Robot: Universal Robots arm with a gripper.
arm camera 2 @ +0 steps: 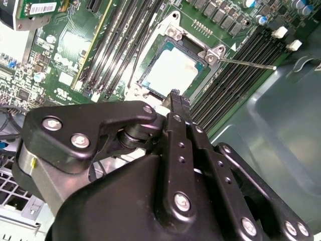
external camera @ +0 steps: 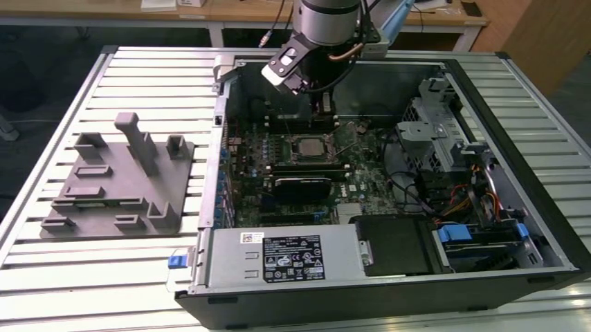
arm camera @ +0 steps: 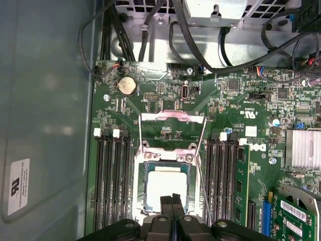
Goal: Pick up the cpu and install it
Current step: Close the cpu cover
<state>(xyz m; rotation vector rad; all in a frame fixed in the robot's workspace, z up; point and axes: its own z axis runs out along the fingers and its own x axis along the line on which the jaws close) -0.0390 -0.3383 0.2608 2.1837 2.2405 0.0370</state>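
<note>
Overhead, end effector (arm camera: pixel 172 199) points down at cpu (arm camera: pixel 159 184).

The cpu (arm camera: pixel 161 184) lies in the socket of the green motherboard (arm camera: pixel 235 108), metal retention frame (arm camera: pixel 170 116) swung open beside it; the pincer (arm camera: pixel 172 199), fingertips pressed together, overlaps the cpu's edge

Grey fixture (external camera: pixel 115 183) beside open computer case (external camera: pixel 369 303)

Space above cpu (arm camera: pixel 163 186) clear; raised load frame (arm camera: pixel 172 116) one end, lever rod (arm camera 2: pixel 246 63) beside, memory slots (arm camera: pixel 108 181) flanking.
</note>
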